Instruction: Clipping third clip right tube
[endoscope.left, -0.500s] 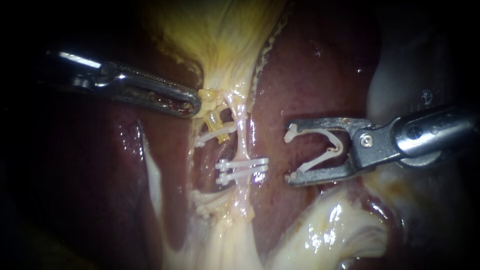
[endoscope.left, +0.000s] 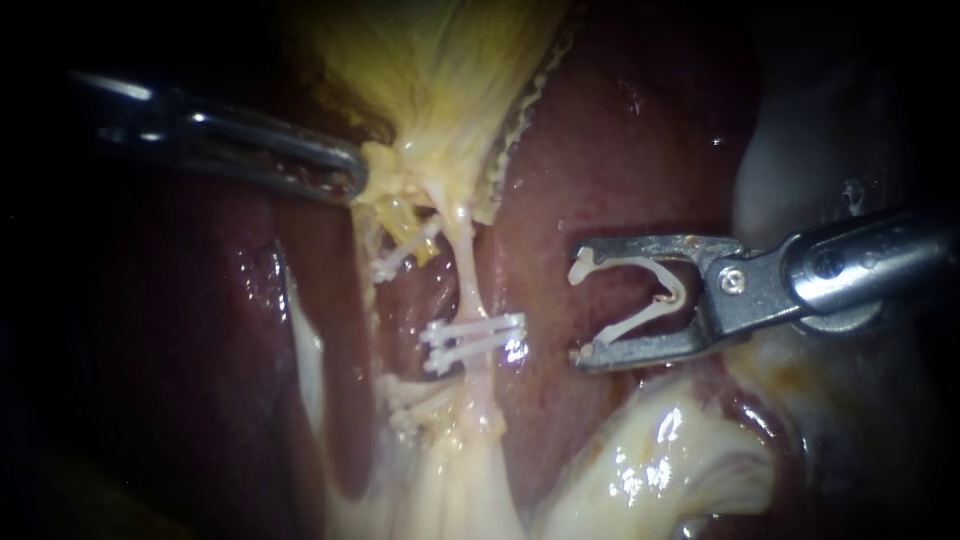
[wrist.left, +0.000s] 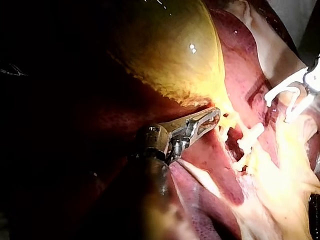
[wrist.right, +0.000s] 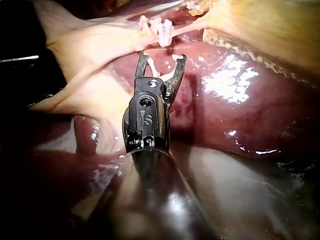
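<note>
My left instrument (endoscope.left: 348, 182) comes in from the left, jaws shut on the yellow neck of the gallbladder (endoscope.left: 450, 80) and holding it up to the left; the left wrist view shows the same grip (wrist.left: 214, 118). The right tube (endoscope.left: 467, 265) runs taut down from there as a thin pale strand. Two white clips (endoscope.left: 475, 335) lie across it side by side. My right instrument (endoscope.left: 578, 308) stands to the right of those clips, apart from the tube. Its jaws are spread wide, with an open white clip (endoscope.left: 640, 290) seated between them. In the right wrist view the jaws (wrist.right: 161, 60) stop just short of the clipped tube (wrist.right: 157, 27).
A second tube (endoscope.left: 400, 250) on the left carries a white clip, and more clips (endoscope.left: 415, 405) sit lower down. Dark red liver (endoscope.left: 620, 150) lies behind and to the right. Pale glistening fatty tissue (endoscope.left: 680, 460) lies under my right instrument.
My left instrument has moved up and to the left, pulling the gallbladder neck with it and stretching the right tube. My right instrument has stayed in place.
</note>
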